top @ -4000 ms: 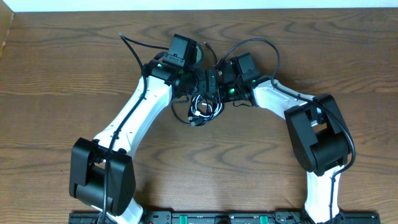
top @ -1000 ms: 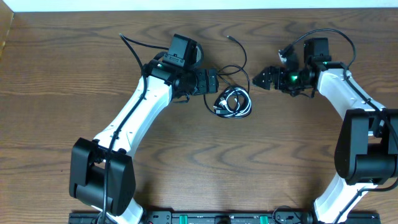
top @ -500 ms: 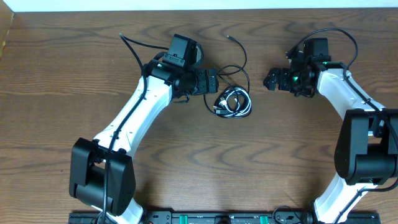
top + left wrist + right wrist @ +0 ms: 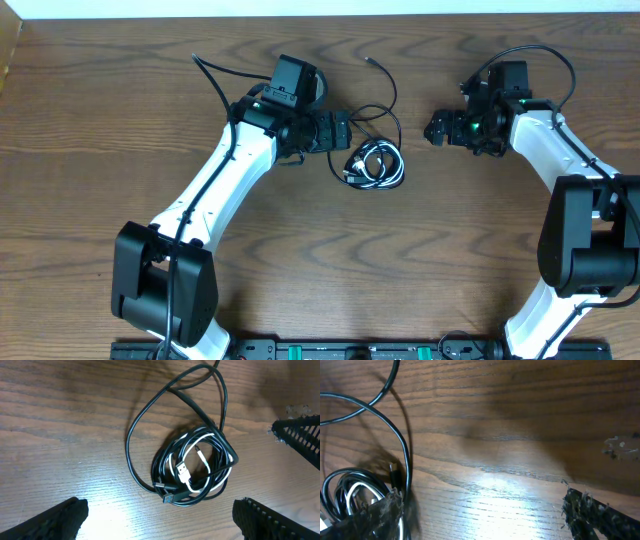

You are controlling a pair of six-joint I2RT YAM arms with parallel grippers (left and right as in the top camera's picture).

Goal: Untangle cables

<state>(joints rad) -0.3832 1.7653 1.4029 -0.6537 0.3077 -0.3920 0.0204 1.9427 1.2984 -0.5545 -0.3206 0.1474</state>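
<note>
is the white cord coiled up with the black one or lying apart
Coiled together: the white cord loops inside the black cord's coil, strands overlapping; one black loop spreads outward.

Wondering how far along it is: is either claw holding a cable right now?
No, the left gripper and right gripper both stand open, and the cables lie loose on the table.

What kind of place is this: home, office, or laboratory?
Probably a robotics test bench, not a home: a left arm and a right arm rise from a black rail at the edge of a wooden table, with a tangled black cord and white cord between them.
</note>
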